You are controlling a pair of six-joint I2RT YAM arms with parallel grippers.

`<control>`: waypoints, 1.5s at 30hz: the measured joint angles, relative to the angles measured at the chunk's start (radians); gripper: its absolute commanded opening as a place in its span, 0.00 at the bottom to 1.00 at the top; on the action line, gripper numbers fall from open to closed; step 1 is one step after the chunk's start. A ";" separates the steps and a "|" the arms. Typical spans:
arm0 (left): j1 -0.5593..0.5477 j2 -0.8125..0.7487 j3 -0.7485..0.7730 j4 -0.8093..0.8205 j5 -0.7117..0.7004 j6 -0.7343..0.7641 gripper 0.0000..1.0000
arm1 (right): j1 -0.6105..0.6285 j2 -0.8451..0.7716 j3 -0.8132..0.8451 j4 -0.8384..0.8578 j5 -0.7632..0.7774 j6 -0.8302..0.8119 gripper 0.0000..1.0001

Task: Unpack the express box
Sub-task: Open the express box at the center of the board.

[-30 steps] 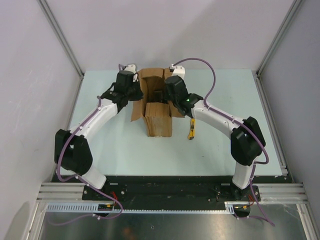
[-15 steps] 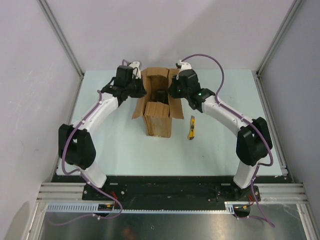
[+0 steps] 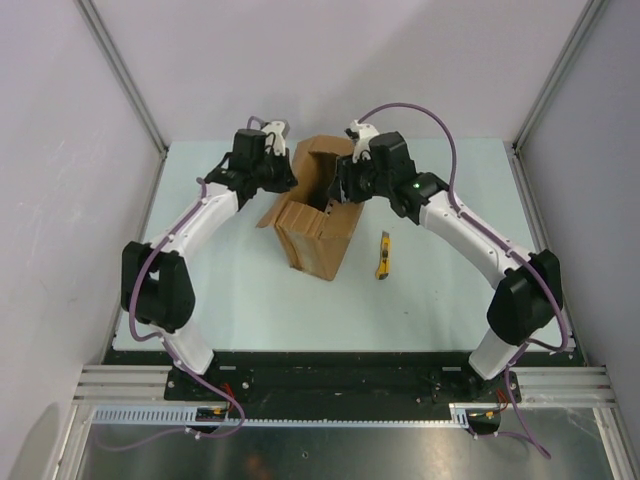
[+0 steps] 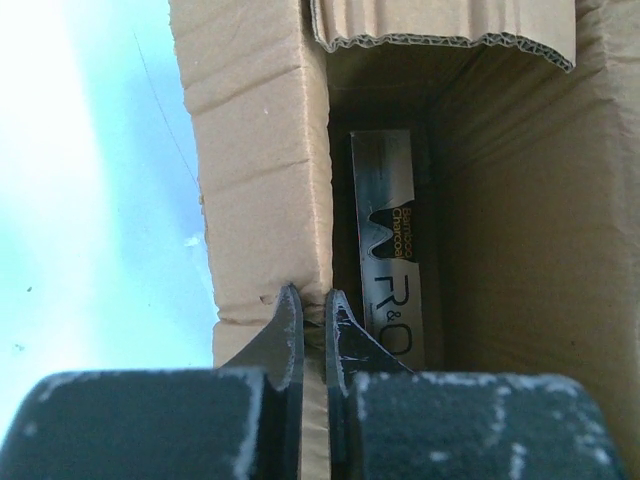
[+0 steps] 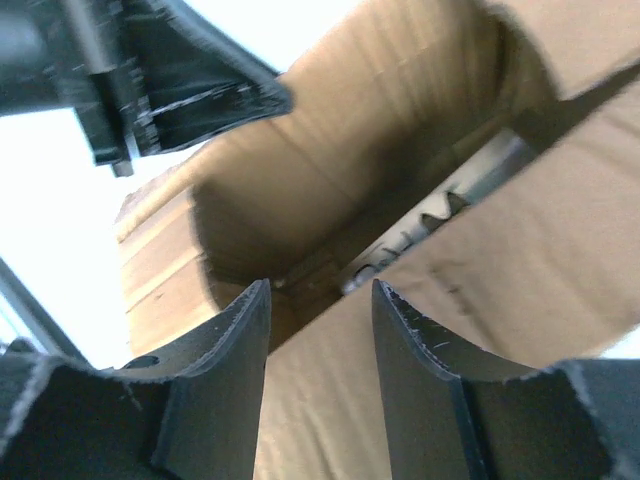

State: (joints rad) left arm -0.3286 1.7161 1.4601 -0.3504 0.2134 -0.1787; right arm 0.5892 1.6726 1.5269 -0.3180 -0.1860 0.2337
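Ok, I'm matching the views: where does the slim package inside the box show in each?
Top external: slim package not discernible inside the express box.
Left wrist: slim package upright, centre-right, against the inner wall.
Right wrist: package, a blurred pale strip, right of centre.
Shared landmark: box wall pinched by the left pincer.

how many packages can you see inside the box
1: a slim dark-and-white package inside the express box, beside the wall the left gripper pinches; more may be hidden.

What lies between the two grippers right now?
The express box, open, with a slim package inside, seen from the wrist views. The left gripper pinches one wall; the right gripper stands open at the opposite wall.
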 measured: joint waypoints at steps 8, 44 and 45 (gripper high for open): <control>-0.039 -0.007 0.000 -0.003 -0.054 0.030 0.00 | 0.060 0.019 0.087 -0.156 -0.112 -0.111 0.37; -0.118 -0.029 0.034 -0.104 -0.128 0.083 0.00 | -0.046 0.078 0.101 -0.262 -0.685 -0.179 0.48; -0.117 -0.029 0.034 -0.108 -0.129 0.078 0.00 | -0.047 0.052 0.074 -0.226 -0.713 -0.153 0.48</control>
State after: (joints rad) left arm -0.4458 1.6867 1.4944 -0.4580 0.0849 -0.1009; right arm 0.5419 1.7248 1.6005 -0.5442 -0.8993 0.0803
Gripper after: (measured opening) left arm 0.052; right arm 0.458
